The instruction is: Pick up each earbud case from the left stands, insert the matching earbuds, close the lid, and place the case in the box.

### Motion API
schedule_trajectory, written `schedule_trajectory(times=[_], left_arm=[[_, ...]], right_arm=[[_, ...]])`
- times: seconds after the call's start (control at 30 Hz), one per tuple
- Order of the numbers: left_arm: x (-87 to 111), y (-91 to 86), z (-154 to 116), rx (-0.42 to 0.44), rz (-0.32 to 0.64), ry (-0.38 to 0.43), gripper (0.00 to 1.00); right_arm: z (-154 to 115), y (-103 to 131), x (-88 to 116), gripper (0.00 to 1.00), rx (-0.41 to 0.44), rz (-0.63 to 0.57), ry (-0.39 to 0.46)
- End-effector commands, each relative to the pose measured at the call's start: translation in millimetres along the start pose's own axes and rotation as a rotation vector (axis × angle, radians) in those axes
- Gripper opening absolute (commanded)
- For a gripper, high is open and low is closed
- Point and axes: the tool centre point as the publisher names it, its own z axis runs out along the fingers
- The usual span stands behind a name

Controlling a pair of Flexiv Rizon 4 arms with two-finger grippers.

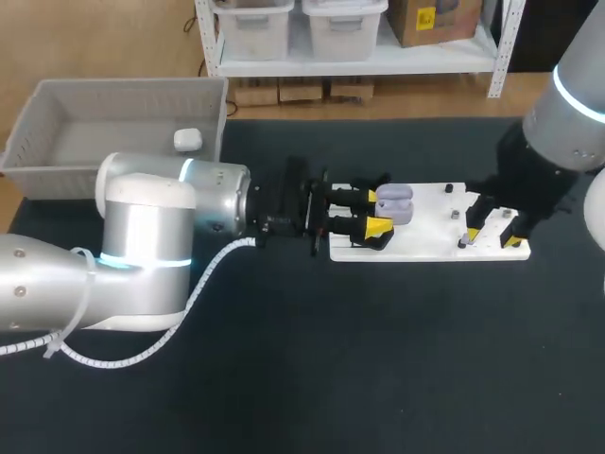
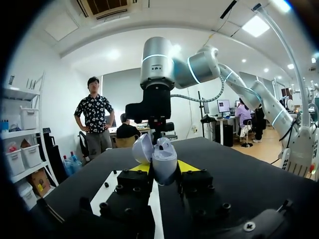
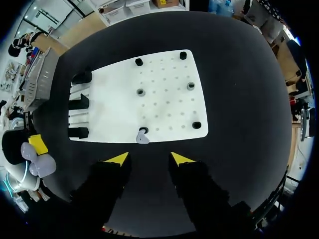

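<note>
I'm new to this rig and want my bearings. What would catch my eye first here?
An open lavender earbud case sits clamped in the left gripper at the left end of the white board. The right gripper hangs open over the board's other end, a small earbud just ahead of its tips. A white case lies in the grey bin at the table's far left corner.

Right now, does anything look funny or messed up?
Nothing looks broken or spilled. The left gripper holds the purple case with its lid open, and one earbud sits at the edge of the white board.
</note>
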Motion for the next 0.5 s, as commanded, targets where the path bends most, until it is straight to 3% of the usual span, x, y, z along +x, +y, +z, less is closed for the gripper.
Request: schedule_trajectory(times=[0.03, 0.5], left_arm=[[-1.7, -4.8, -1.6, -0.015, 0.001, 0.005, 0.0], [-1.7, -4.8, -1.6, -0.015, 0.001, 0.005, 0.0]], right_arm=[[7.2, 3.3, -3.6, 0.49, -0.006, -0.002, 0.01], [19.5, 7.4, -12.2, 0.47, -0.03, -0.011, 0.015]])
